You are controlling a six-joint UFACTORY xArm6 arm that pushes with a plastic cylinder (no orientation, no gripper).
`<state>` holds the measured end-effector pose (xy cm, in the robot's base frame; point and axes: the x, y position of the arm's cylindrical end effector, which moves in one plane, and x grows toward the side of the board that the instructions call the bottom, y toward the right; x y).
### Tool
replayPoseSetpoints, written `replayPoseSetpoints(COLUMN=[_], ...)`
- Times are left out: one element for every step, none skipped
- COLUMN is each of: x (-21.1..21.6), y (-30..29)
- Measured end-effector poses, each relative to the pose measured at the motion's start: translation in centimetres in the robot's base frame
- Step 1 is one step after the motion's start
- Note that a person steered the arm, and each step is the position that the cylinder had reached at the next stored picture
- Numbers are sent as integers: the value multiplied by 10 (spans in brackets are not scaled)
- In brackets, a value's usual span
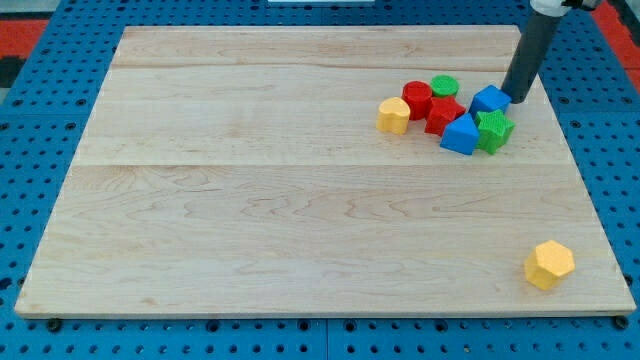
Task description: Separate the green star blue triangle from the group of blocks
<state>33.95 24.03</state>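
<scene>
The rod's tip sits at the upper right edge of the cluster, just beside a blue block; there is no hand on this arm, only the bare rod. The green star and blue triangle lie touching each other below and to the left of the tip, on the cluster's lower right side. I would judge that the tip must get between that pair and the red blocks to drive them down the worktop.

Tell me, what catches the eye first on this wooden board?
A tight huddle of bright blocks near the view's upper right: red cylinder, green cylinder, blue triangle, green star. My tip stands at the huddle's right edge, beside a blue block. One yellow block sits alone at the lower right.
</scene>
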Motion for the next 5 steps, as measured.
replayPoseSetpoints(x=[5, 12, 30, 42, 51], y=[-5, -15, -11, 16, -5])
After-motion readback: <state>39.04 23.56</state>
